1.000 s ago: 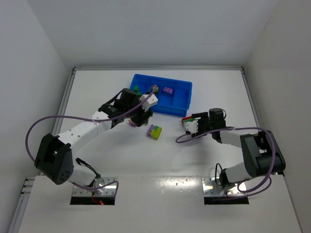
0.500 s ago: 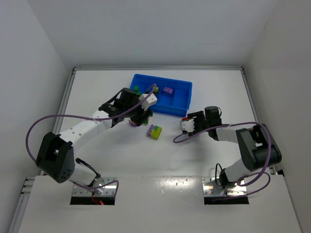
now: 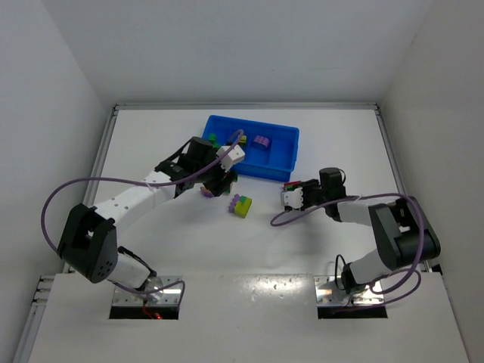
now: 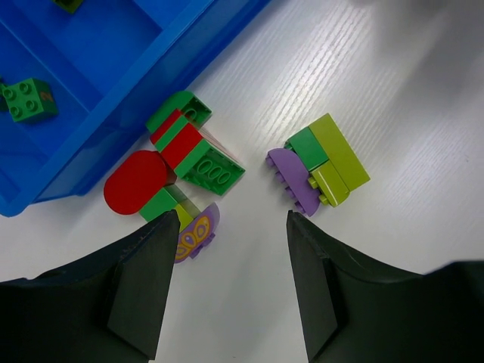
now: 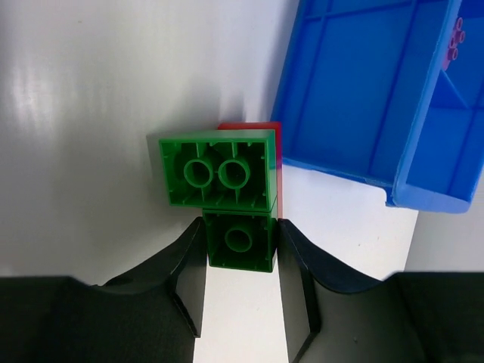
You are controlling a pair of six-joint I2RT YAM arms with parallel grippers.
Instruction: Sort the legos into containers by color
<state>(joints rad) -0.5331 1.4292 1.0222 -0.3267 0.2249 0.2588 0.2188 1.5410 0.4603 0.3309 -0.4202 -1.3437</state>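
Observation:
The blue tray (image 3: pixel 261 172) of containers lies at the back centre of the table, with a purple lego (image 3: pixel 262 141) and a green lego (image 4: pixel 29 98) inside. My right gripper (image 5: pixel 240 224) is shut on a green-and-red lego cluster (image 5: pixel 218 172), just off the tray's (image 5: pixel 363 91) corner. My left gripper (image 4: pixel 231 231) stands open over bare table. Ahead of it lie a red-and-green cluster (image 4: pixel 178 162) with a purple butterfly piece (image 4: pixel 195 234) by the tray wall (image 4: pixel 113 91), and a yellow-green, green and purple cluster (image 4: pixel 321 162).
White walls close in the table at the back and both sides. The arms' purple cables loop over the near half of the table. Bare white surface lies between the two grippers, near the yellow-green cluster (image 3: pixel 241 205).
The right gripper's fingers have closed onto the green-and-red cluster and it has edged slightly left. The left arm has not moved.

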